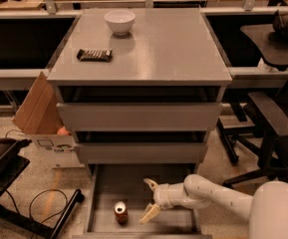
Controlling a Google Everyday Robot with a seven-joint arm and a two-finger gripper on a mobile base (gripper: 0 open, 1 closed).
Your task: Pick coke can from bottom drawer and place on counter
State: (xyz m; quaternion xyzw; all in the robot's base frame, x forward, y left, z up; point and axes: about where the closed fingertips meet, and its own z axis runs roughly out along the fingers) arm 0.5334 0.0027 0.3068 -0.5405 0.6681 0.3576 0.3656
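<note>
The coke can (120, 212) stands upright on the floor of the open bottom drawer (133, 183), near its front left. My gripper (150, 200) is inside the drawer, just right of the can and apart from it. Its fingers are spread open, one up at the back (150, 184) and one down at the front (149, 214). It holds nothing. The white arm reaches in from the lower right. The grey counter (163, 49) tops the cabinet above.
A white bowl (119, 21) and a dark snack-bar wrapper (94, 55) lie on the counter. Two closed drawers sit above the open one. A cardboard box (39, 116) stands left of the cabinet; black office chairs (265, 118) stand on the right.
</note>
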